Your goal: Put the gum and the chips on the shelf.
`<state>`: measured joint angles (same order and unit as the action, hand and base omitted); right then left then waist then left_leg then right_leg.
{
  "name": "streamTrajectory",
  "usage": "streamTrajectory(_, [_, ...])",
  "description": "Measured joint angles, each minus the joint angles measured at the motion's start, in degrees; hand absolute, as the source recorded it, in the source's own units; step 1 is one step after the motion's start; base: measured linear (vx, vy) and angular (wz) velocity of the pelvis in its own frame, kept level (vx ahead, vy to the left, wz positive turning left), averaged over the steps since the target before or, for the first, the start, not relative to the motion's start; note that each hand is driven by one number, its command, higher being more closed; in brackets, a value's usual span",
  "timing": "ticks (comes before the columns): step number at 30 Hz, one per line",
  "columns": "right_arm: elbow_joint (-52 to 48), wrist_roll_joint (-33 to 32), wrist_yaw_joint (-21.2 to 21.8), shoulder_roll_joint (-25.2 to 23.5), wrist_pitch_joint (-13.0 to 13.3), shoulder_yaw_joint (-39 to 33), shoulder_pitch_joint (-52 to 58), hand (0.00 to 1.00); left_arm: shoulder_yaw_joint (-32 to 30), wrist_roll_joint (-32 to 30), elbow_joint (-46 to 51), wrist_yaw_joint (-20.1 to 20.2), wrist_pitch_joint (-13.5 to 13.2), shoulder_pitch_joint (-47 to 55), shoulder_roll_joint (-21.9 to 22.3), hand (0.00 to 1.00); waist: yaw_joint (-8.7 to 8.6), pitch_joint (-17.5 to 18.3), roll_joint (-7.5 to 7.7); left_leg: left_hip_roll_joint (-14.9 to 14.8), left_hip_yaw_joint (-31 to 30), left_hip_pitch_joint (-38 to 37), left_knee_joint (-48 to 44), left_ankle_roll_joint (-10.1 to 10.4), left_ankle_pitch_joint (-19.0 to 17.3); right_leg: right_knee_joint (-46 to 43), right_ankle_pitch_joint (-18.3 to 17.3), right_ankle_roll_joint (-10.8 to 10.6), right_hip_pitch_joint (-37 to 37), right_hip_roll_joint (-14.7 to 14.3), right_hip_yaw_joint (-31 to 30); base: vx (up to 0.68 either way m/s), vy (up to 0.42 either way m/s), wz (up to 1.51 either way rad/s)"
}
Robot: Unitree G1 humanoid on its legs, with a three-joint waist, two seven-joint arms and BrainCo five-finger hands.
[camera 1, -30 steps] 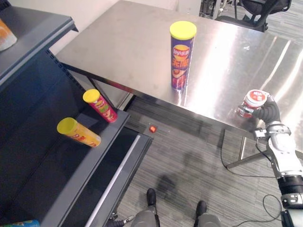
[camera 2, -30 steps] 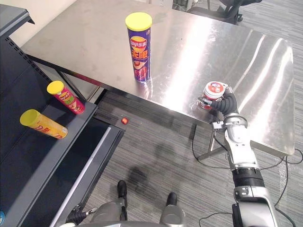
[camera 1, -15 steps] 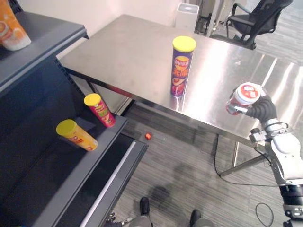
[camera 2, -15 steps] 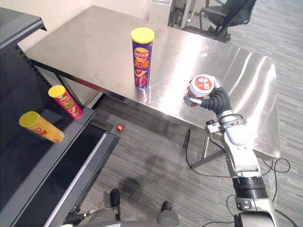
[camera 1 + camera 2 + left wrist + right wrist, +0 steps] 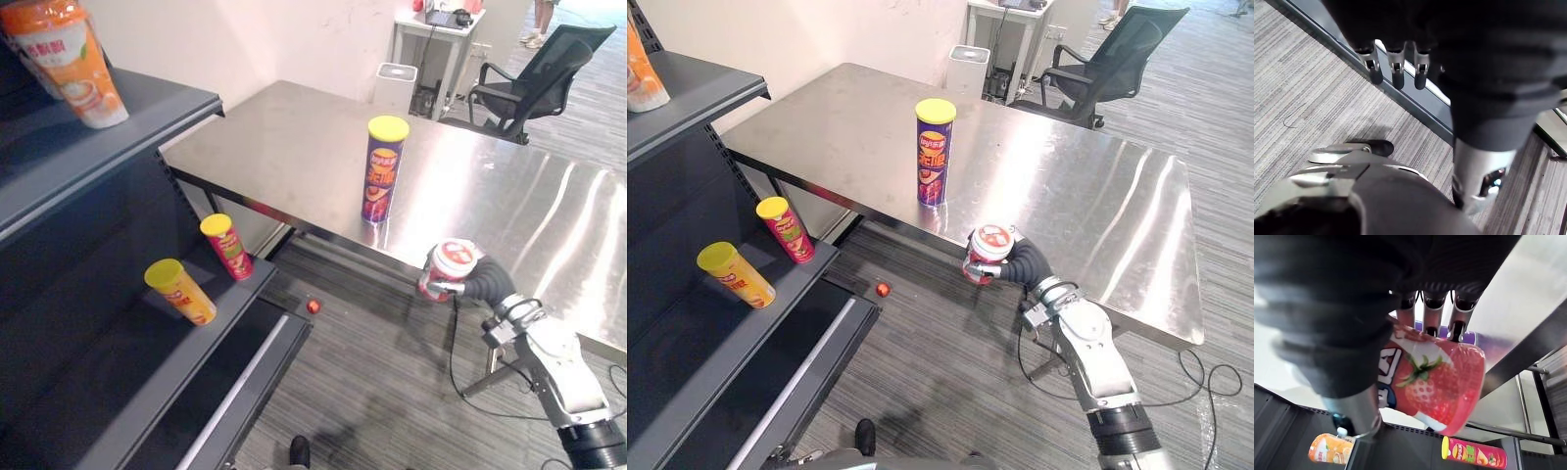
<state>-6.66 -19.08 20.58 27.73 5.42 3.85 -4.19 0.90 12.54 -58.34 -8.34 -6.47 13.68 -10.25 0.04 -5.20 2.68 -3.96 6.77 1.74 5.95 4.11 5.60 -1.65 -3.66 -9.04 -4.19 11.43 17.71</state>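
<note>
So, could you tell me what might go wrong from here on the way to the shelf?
1. The right hand holds the gum jar past the table, over the floor; a slipping grip would likely drop it there.
2. The shelf already holds a red can and a yellow can, both upright; placing the jar close by could knock them.

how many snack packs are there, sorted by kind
chip cans: 3, purple can, red can, yellow can
gum jar: 1, in the right hand
orange pack: 1
total: 5
</note>
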Motion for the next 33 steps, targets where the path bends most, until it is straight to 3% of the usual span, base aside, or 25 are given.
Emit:
streamTrajectory(7, [0.61, -1.20, -0.44, -1.06, 0.00, 3.75, -0.18, 1.00, -0.92, 1.81, -0.49, -0.15, 1.49, -0.02, 0.15, 0.00, 0.23, 0.16, -0.20, 0.34, -4.46, 1.39, -0.15, 0.04, 0.81, -2.47, -2.24, 0.54, -0.24, 0.14, 4.09, -0.01, -0.015, 0.29])
streamTrajectory(11, [2.05, -1.22, -0.98, -2.03, -0.19, 8.17, -4.35, 1.00, -3.37, 3.36, -0.73, -0.32, 1.65, 0.35, 1.35, 0.00, 3.38, -0.02, -0.25, -0.05, -10.75, 3.82, -0.46, 0.73, 3.10, -5.89, -4.78, 1.45, -0.39, -0.69, 8.86, -0.01, -0.085, 0.75])
streamTrajectory(14, [3.82, -1.20, -2.10, -3.51, -0.30, 8.45, -8.24, 1.00, -4.37, 5.75, -0.82, -0.51, 1.64, 1.16, 1.68, 0.00, 5.47, -1.33, -0.44, -0.01, -12.10, 5.78, -3.46, 0.81, 3.44, -7.32, -6.33, 1.94, -1.85, -1.16, 12.44, -0.08, -0.070, 0.81])
streamTrajectory(15, [4.14, -1.14, -2.60, -4.31, -0.29, 8.45, -9.48, 1.00, -5.47, 7.46, -0.60, -0.46, 1.61, 2.20, 2.07, 0.00, 5.45, -2.23, -0.92, 0.31, -9.89, 7.02, -5.61, -3.37, 1.39, -8.08, -7.49, 2.32, -3.43, -1.17, 15.69, -0.12, -0.029, 1.31])
streamTrajectory(16, [4.35, -1.01, -2.76, -4.92, -0.37, 8.42, -9.37, 1.00, -6.79, 7.50, -0.75, -0.41, 1.65, 3.07, 2.67, 0.00, 5.44, -2.83, -1.37, -0.54, -3.28, 7.55, -6.95, -10.02, -1.43, -7.69, -7.43, 2.14, -5.36, -1.05, 19.23, -0.10, -0.034, 1.54])
streamTrajectory(17, [4.22, -0.94, -2.71, -4.65, -0.36, 8.36, -9.04, 1.00, -7.11, 7.32, -0.81, -0.38, 1.61, 3.51, 2.77, 0.00, 4.91, -2.81, -1.30, -1.25, 0.94, 8.03, -8.28, -12.72, -3.03, -6.00, -6.86, 2.04, -6.82, -1.32, 21.49, -0.08, -0.073, 1.84])
streamTrajectory(18, [4.19, -0.24, -2.83, -3.10, -0.20, 7.47, -8.00, 1.00, -7.66, 6.70, -1.11, -0.30, 1.63, 3.82, 2.86, 0.00, 4.47, -2.77, -0.97, -2.95, 8.83, 8.75, -11.22, -15.13, -5.92, -2.74, -5.65, 1.51, -9.99, -1.25, 26.43, -0.06, -0.002, 1.84])
streamTrajectory(19, [4.61, 1.30, -2.98, -2.90, -0.09, 5.09, -6.53, 1.00, -7.92, 6.35, -1.17, -0.19, 1.70, 3.77, 3.81, 0.00, 5.24, -2.68, -1.14, -5.17, 15.15, 10.28, -15.18, -14.81, -6.44, -3.35, -6.47, 1.94, -10.53, 0.38, 30.52, -0.03, 0.081, 1.62])
streamTrajectory(21, [5.61, 2.23, -3.31, -4.45, 0.21, 3.09, -5.02, 1.00, -7.97, 6.33, -2.71, -0.21, 1.93, 5.16, 4.50, 0.00, 5.11, -2.63, -0.66, -4.99, 20.28, 10.27, -22.85, -14.06, -6.37, -5.09, -7.32, 1.25, -10.64, 3.97, 32.72, 0.04, 0.131, 0.88])
streamTrajectory(22, [5.53, 2.85, -3.07, -4.00, 0.63, 2.99, -3.87, 1.00, -8.09, 6.32, -2.99, -0.41, 2.02, 6.50, 4.78, 0.00, 4.99, -2.44, -1.24, -5.24, 21.56, 9.25, -26.52, -12.00, -6.91, -5.86, -7.47, 1.04, -10.96, 4.82, 33.08, 0.07, 0.067, 0.58])
streamTrajectory(24, [5.37, 2.86, -2.67, -2.92, 0.91, 2.46, -2.67, 1.00, -8.19, 6.30, -3.11, -0.63, 2.02, 7.83, 5.16, 0.00, 4.56, -1.60, -2.83, -4.62, 21.19, 6.91, -21.65, -8.65, -6.64, -6.57, -7.35, 0.86, -10.77, 3.84, 33.42, 0.12, 0.138, 0.67])
streamTrajectory(26, [5.48, 3.31, -2.69, -3.48, 0.97, 1.25, -2.24, 1.00, -9.04, 5.79, -2.23, -0.70, 1.58, 7.16, 4.85, 0.00, 3.56, -1.84, -1.50, -1.28, 20.97, 4.96, -13.00, -6.76, -4.61, -6.26, -6.68, 0.59, -10.87, 3.88, 33.92, 0.09, 0.156, 0.95])
streamTrajectory(28, [5.39, 3.42, -2.74, -4.58, 1.43, 1.05, -1.77, 1.00, -9.73, 4.16, -2.12, -0.50, 1.57, 7.32, 4.59, 0.00, 3.71, -1.58, 0.60, 1.10, 19.67, 3.15, -6.93, -7.01, -1.31, -6.47, -6.64, 0.64, -10.98, 4.25, 34.71, 0.03, 0.042, 0.55])
streamTrajectory(31, [5.33, 3.57, -2.81, -5.25, 3.31, 0.67, -0.64, 1.00, -9.03, 4.12, -2.29, -0.59, 1.50, 7.48, 4.56, 0.00, 4.12, -1.33, 0.89, 3.06, 17.27, 0.72, -0.62, -6.36, 1.84, -7.59, -6.64, 0.64, -11.56, 4.77, 34.56, 0.01, -0.006, 0.41])
streamTrajectory(33, [5.32, 4.45, -2.78, -5.24, 3.66, 0.61, -0.10, 1.00, -7.86, 4.19, -2.30, -0.60, 1.41, 7.56, 4.51, 0.00, 4.47, -1.38, 0.65, 3.39, 16.32, 0.51, -0.48, -6.31, 1.85, -8.82, -6.64, 0.64, -11.53, 5.33, 33.56, -0.02, 0.002, 0.18])
